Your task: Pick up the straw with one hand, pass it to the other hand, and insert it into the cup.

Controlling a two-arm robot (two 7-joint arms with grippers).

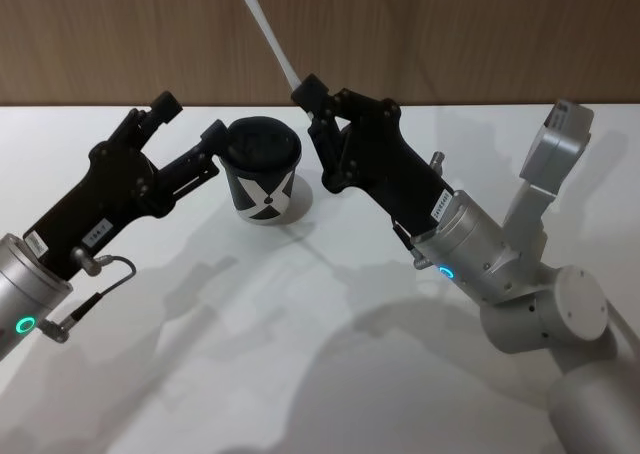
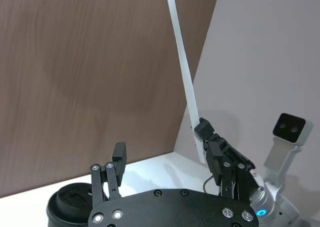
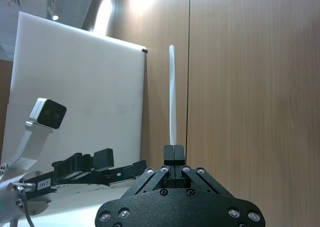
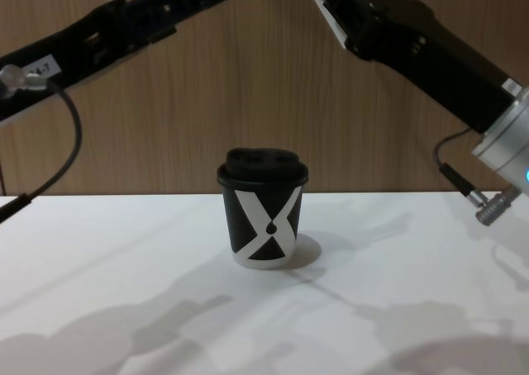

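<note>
From the left: the left gripper (image 1: 190, 119) hangs to the left of the cup (image 1: 262, 179) and higher than its lid, its two fingers spread apart with nothing between them. The chest view cuts the left gripper off at the top edge. The cup stands upright on the white table (image 4: 99, 251). It is small and black, with a bold white X, a drop mark in the middle of the X and a black domed lid. Above the cup and just to its right, the right gripper (image 1: 305, 89) has its fingers clamped together on the straw (image 1: 265, 24). The straw's lower end sticks out below those fingers, and the head view cuts off its upper end at the top edge. The straw is thin, straight and translucent white, and it rises up and away from the cup, clear of the lid and not touching it. There is one straw, one cup and two grippers.
</note>
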